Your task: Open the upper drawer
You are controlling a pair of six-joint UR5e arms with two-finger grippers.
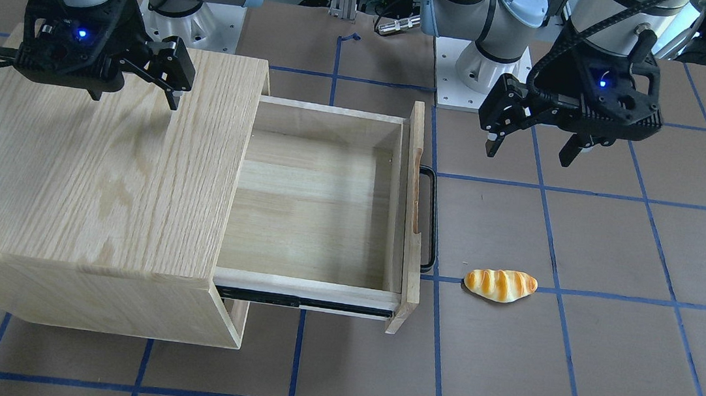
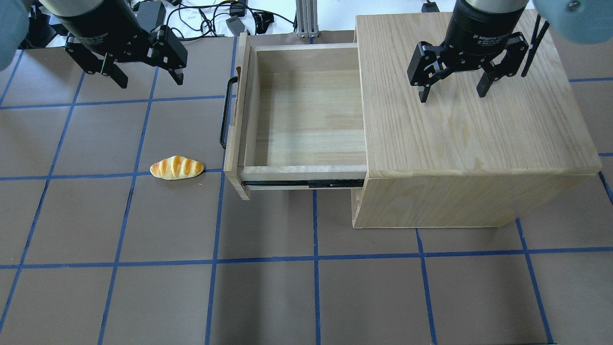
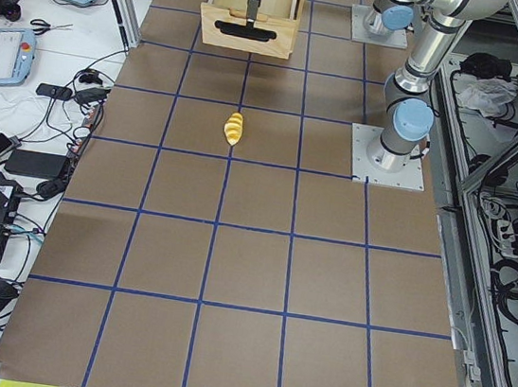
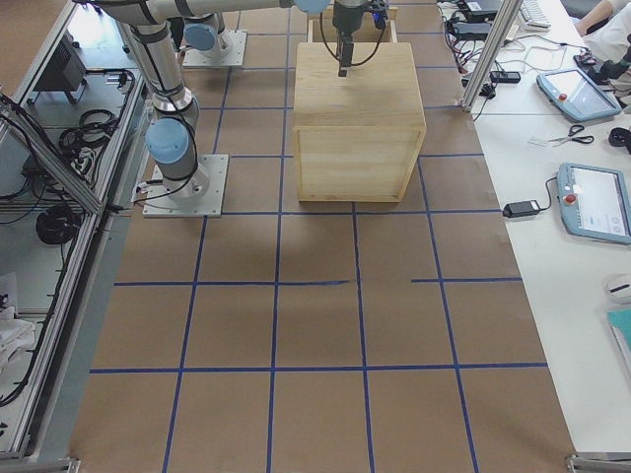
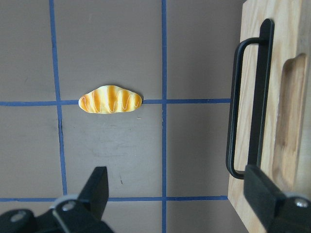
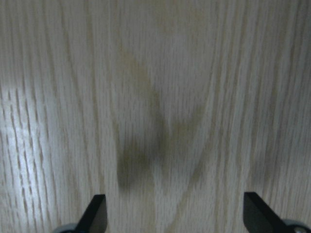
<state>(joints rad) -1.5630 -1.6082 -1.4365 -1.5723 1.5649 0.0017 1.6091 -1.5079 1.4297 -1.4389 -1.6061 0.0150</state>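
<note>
On a brown table [image 2: 268,297] gridded with blue tape, the upper drawer [image 2: 306,115] is sitting pulled out at center of the overhead view. The left gripper [image 2: 150,80] is hovering at upper left with fingers spread. The right gripper [image 2: 453,95], likewise spread, is hanging over the cabinet [image 2: 469,143] at upper right.

Only one text can be read. In the overhead view, white letters on the black round body of the right gripper [image 2: 452,95] say about "2F Adaptive Gripper". A smaller line under them is too small. The left gripper [image 2: 150,81] has similar letters, but they are blurred.
</note>
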